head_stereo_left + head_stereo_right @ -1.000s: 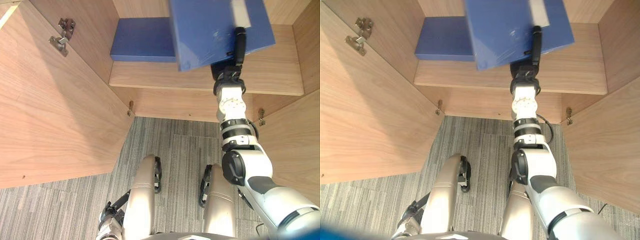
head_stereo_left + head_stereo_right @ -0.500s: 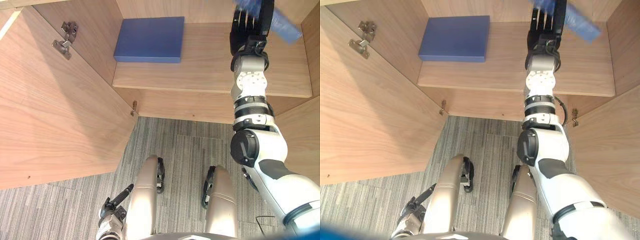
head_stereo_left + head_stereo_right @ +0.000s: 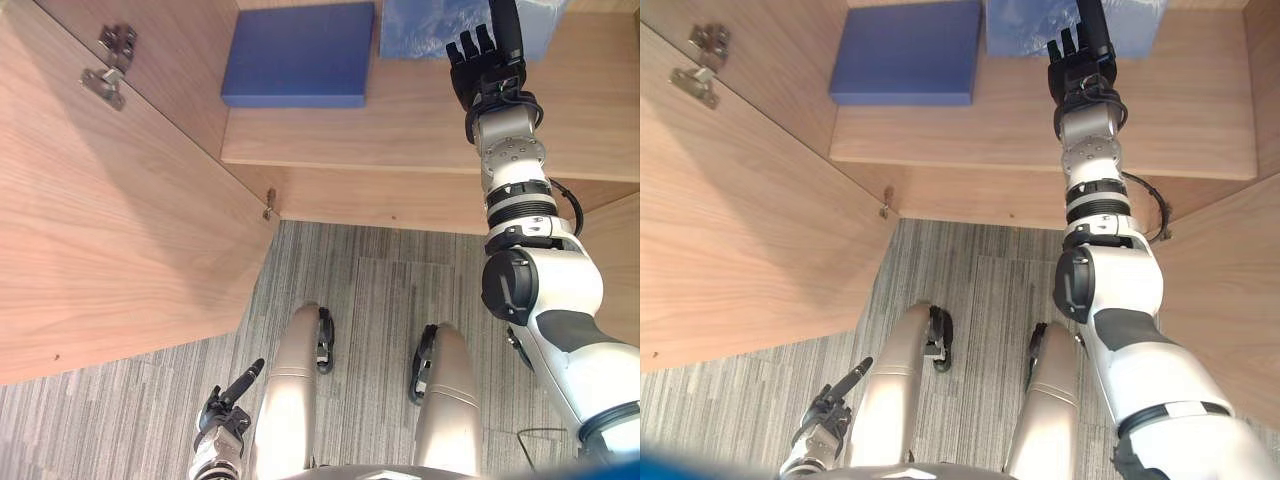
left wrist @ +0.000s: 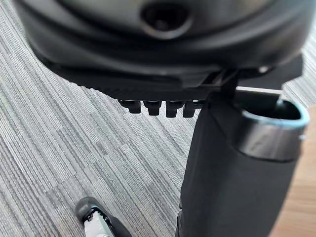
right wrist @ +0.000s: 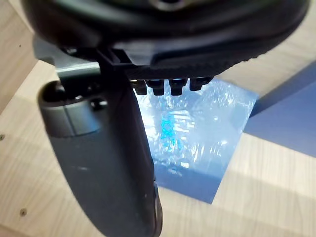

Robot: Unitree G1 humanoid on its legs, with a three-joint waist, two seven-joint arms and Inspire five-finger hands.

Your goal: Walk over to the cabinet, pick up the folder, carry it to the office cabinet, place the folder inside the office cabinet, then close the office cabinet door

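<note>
Left hand (image 3: 226,412): hangs low over the grey carpet (image 3: 380,300), well short of the cabinet. Its fingers are relaxed and hold nothing.
Left door (image 3: 100,220): swung wide open on the robot's left, with its hinge plates (image 3: 105,78) bare on the inner face.
Right door (image 3: 1230,300): also open, angled outward beside the right arm.
Shelf (image 3: 400,125): pale wood, with its front edge bare.
Right hand (image 3: 487,62): held above the shelf's back right part. The fingers are straight and spread and grip nothing. The thumb lies over the folder's near edge, and I cannot tell whether it touches.
Folder (image 3: 430,28): glossy blue, leaning against the cabinet's back wall and free of any grasp. It sits just beside a dark blue folder (image 3: 297,55) at the back left corner.
Step in hand: by my reading the placing is finishing, as the folder is inside and let go.
Next move: probably draw the right arm straight back over the front edge without dragging the folder. Both doors stand open, so each would then need swinging shut.
</note>
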